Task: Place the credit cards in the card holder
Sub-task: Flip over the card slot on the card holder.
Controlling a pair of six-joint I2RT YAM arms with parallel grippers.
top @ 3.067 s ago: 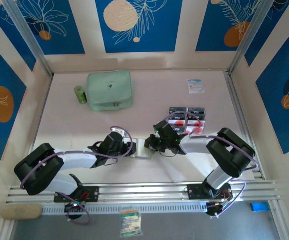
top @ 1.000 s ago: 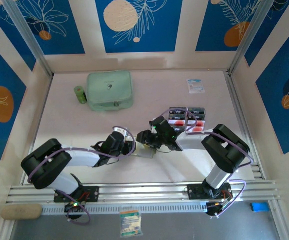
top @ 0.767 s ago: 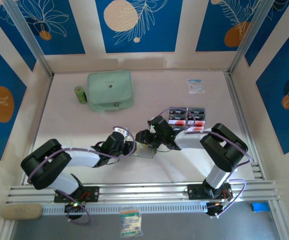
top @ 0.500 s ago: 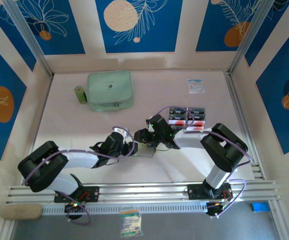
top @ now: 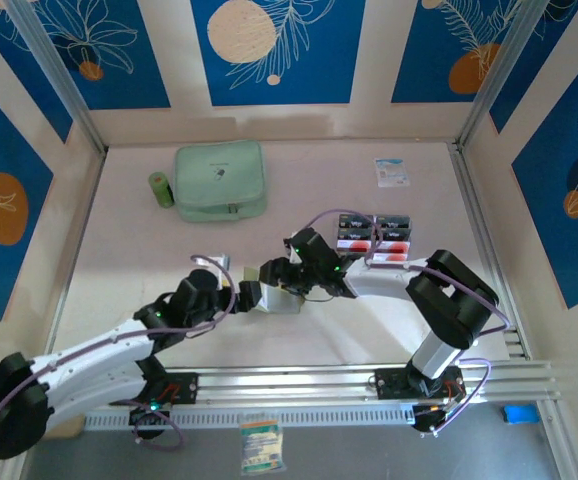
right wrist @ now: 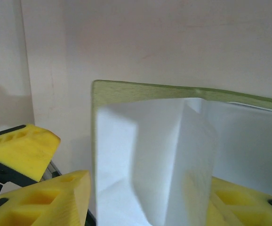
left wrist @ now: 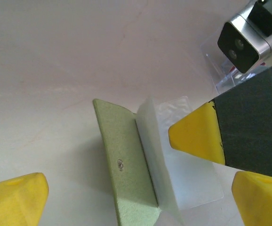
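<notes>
Both left fingers [left wrist: 18, 197] stand apart; right fingers [right wrist: 46, 202] are part open around the card holder [left wrist: 122, 165], partly cropped.

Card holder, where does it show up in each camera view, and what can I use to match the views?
Top external: the card holder sits mid-frame, just below the right gripper.
Left wrist: lower centre, green flap raised, pale inside facing right.
Right wrist: centre, pale inside toward the camera, green edge along the top.
Shared landmark: the right gripper's yellow fingers, beside the pale inside.
</notes>
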